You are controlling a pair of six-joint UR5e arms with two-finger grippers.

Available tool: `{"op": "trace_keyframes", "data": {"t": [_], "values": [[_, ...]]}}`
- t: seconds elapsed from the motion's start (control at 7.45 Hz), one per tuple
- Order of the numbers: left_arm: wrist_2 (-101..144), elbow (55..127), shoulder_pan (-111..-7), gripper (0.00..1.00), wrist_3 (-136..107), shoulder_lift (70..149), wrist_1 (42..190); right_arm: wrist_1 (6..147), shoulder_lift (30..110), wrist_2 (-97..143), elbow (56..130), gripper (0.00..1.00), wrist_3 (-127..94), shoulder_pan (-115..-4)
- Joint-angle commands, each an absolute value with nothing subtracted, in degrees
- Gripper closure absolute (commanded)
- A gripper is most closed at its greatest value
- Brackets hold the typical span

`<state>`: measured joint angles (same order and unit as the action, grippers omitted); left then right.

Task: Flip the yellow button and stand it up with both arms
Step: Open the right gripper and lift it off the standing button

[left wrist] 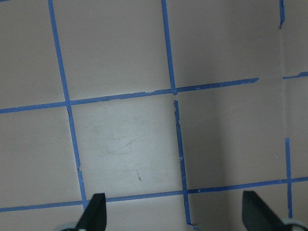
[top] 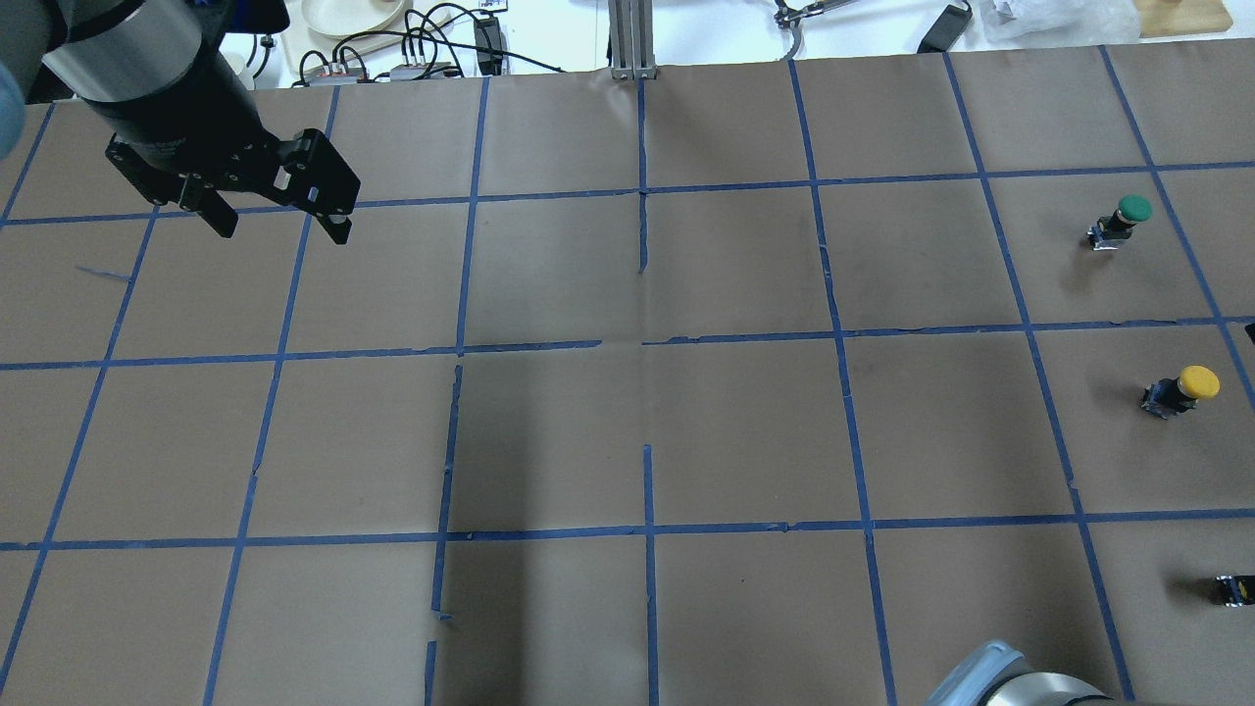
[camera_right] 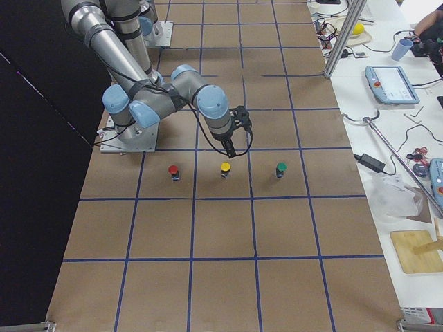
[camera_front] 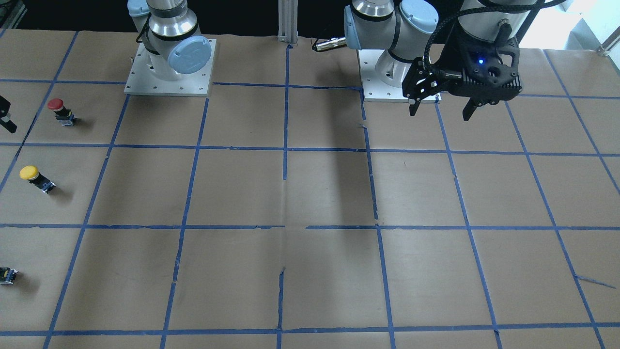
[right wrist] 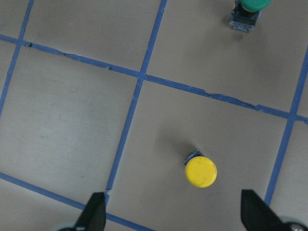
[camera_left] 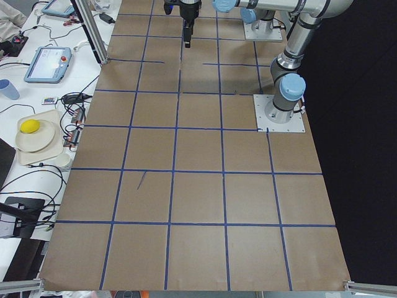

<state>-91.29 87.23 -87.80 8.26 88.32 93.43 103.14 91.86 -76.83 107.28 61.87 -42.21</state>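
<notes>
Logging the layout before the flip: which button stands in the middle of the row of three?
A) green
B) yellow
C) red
B: the exterior right view shows the yellow button standing between the red button and the green button.

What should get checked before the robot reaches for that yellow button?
1. Yellow button stands cap up, untouched: ok.
2. Right fingers spread wide, empty: ok.
3. The button shows between the right fingers in the wrist view, a bit off centre: ok.
4. Red button and green button stand well apart from it: ok.
5. Left fingers open, but far across the table from the button: not ok for a two-arm flip yet.
</notes>
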Motion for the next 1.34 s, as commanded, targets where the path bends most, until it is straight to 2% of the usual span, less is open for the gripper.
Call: {"op": "trace_keyframes", "data": {"t": [0.0,0.27,0.67,1.21], "values": [[-91.23,87.62,-87.8,0.01,8.26,88.42,93.43,98.38,98.32,-80.5,107.31,0.0,34.41,-51.45],[-91.14,87.1,-87.8,0.0,8.09,88.51,93.51,95.64,102.46,-80.77,107.31,0.0,15.82,-61.39],[-91.23,87.27,-87.8,0.0,8.09,88.42,93.6,92.04,102.83,-86.22,103.73,0.0,-5.03,-73.88],[-91.23,87.27,-87.89,0.0,8.17,88.42,93.6,78.88,100.99,-86.57,91.69,0.0,-15.44,-85.07]]}}
